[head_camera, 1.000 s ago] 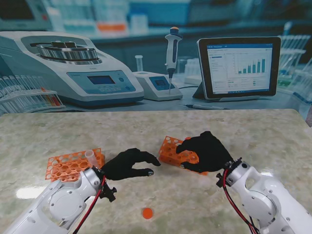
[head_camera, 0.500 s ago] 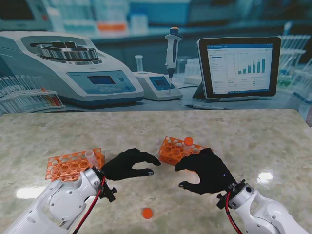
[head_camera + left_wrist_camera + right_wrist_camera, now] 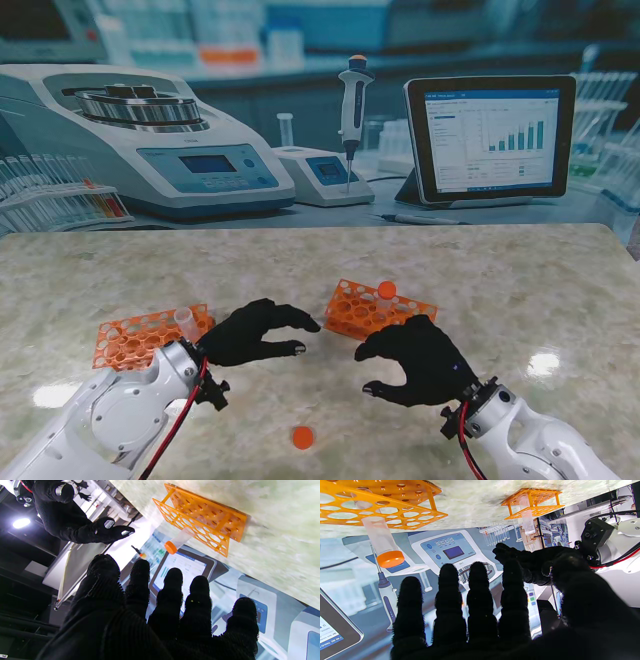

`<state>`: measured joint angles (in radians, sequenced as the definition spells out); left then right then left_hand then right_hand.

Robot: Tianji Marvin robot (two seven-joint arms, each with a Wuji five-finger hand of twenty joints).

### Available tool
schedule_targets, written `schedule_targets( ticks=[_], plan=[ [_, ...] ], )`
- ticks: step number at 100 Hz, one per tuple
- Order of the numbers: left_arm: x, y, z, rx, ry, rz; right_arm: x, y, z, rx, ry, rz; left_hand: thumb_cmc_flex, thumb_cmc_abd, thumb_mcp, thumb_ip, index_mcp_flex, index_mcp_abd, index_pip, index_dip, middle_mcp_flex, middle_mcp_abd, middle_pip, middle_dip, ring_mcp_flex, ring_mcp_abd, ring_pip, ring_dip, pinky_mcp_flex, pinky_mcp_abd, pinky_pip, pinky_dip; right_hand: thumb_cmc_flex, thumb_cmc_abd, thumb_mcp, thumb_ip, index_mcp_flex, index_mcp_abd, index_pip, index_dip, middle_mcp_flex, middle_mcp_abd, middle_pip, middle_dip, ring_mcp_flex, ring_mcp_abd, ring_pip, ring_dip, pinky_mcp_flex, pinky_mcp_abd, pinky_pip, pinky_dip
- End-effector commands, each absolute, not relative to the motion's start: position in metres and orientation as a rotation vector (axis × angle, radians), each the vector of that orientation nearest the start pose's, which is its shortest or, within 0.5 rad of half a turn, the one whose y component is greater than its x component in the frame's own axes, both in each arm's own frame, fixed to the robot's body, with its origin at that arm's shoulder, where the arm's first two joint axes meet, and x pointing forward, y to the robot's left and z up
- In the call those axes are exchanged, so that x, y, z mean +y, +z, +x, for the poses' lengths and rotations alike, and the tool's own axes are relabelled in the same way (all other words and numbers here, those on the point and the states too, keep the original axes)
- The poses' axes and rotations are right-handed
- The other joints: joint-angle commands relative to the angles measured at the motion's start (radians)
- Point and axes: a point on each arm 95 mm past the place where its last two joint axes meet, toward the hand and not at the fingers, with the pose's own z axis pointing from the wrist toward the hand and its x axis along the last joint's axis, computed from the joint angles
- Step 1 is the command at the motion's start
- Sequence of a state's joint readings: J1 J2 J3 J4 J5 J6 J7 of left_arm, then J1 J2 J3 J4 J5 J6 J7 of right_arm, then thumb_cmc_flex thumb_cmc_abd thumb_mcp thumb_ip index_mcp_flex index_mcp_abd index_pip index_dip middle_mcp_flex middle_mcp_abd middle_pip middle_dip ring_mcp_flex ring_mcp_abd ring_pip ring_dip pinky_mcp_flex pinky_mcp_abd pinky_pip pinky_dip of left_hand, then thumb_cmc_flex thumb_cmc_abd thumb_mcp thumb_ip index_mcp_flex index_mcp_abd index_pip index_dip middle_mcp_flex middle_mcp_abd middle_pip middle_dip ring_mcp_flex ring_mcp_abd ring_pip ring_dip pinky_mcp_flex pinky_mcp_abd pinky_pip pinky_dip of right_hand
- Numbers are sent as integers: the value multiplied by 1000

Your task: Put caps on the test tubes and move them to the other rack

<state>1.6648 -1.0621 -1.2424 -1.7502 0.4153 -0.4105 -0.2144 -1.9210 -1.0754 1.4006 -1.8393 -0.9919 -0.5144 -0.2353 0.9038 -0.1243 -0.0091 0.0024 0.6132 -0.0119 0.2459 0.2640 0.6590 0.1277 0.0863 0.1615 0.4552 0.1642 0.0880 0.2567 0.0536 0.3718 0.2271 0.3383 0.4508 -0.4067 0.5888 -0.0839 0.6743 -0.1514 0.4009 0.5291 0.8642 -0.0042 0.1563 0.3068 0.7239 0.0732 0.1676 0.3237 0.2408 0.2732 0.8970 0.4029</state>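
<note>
Both hands spread and empty — right hand (image 3: pixel 418 360) just short of the capped tube (image 3: pixel 386 294) in its rack (image 3: pixel 350 312) — the loose cap (image 3: pixel 302 436) should next go squarely onto the 1 uncapped tube (image 3: pixel 185 320) beside the left hand (image 3: pixel 250 335).

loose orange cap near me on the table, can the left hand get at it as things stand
Probably yes. The small round orange cap lies alone on bare marble, nearer to me than the open left hand, which holds nothing. Nothing stands between them; the right hand is off to the side.
</note>
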Motion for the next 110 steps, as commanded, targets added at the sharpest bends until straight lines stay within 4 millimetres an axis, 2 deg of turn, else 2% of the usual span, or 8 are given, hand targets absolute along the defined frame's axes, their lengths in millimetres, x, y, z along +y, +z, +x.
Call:
schedule_targets(
  ticks=[1, 52, 68, 110],
  plan=[
    [-38, -288, 352, 1640, -2197, -1400, 7, -305, 294, 1529, 2008, 937, -22, 37, -2, -8, -23, 1, -24, -14, -23, -33, -12, -15, -36, -28, -16, -10, -19, -28, -59, -22, 12, 32, -18, 33, -33, 14, -17, -9, 5, -29, -11, -7, -3, -22, -15, -15, -8, 29, -17, -17],
    [3, -262, 360, 1649, -2041, -1365, 1, -303, 293, 1518, 2000, 930, -27, 40, -2, -8, -43, -2, -25, -16, -60, -40, -17, -15, -74, -35, -25, -16, -35, -37, -94, -25, 15, 35, -27, 34, -27, 10, -13, -8, 10, -30, -5, -6, -6, -16, -13, -18, -16, 33, -17, -23],
    [17, -253, 363, 1660, -1991, -1340, -2, -302, 293, 1508, 1992, 926, -33, 46, -3, -8, -104, 10, -61, -36, -102, -43, -28, -22, -91, -37, -30, -18, -38, -40, -101, -24, 17, 36, -28, 35, -24, 10, -11, -7, 13, -31, -4, -5, -5, -15, -11, -17, -17, 33, -16, -23],
    [75, -242, 353, 1621, -1818, -1323, -4, -302, 293, 1511, 1982, 925, -39, 49, -4, -8, -124, 17, -80, -70, -130, -42, -29, -27, -112, -40, -34, -22, -48, -46, -114, -19, 17, 35, -30, 35, -22, 10, -11, -6, 13, -32, -3, -2, -7, -16, -11, -17, -19, 33, -16, -24]
  ],
)
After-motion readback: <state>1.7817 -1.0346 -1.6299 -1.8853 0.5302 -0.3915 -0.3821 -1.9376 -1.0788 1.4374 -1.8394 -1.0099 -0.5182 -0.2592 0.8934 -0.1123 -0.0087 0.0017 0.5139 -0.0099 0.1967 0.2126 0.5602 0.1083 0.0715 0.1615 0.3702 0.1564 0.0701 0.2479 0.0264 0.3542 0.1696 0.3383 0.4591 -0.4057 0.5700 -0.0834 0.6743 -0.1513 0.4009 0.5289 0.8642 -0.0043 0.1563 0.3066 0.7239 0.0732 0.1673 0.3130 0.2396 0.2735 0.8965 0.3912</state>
